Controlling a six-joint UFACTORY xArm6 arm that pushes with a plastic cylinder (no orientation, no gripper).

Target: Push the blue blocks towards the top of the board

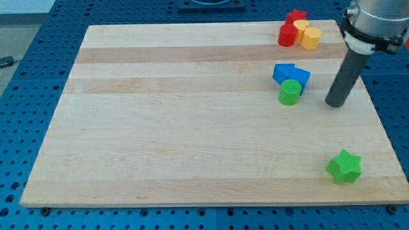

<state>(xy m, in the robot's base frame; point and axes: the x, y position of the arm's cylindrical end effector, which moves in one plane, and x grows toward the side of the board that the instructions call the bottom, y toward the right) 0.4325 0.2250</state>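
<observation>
So we've got two blue blocks [291, 75] sitting pressed together in the upper right part of the board [179, 128], one more of a cube on the view's right and one wedge-like on the view's left, though the exact shapes are hard to call. A green cylinder [289, 92] sits touching them on their lower side.

Our tip [335, 104] is down on the wood just to the view's right of that blue pair, near but apart from them, roughly level with the green cylinder. No pincer on this rig, just the straight dark rod, so there's nothing to open or close and it isn't holding or touching any block.

Further out, up at the top edge, there's a tight cluster: a red cylinder [287, 34], a red star-ish block [296, 16] behind it, a yellow block [300, 27] between, and an orange-yellow hexagonal block on the view's right. Well apart from everything, a green star [344, 167] sits near the bottom right corner.
</observation>
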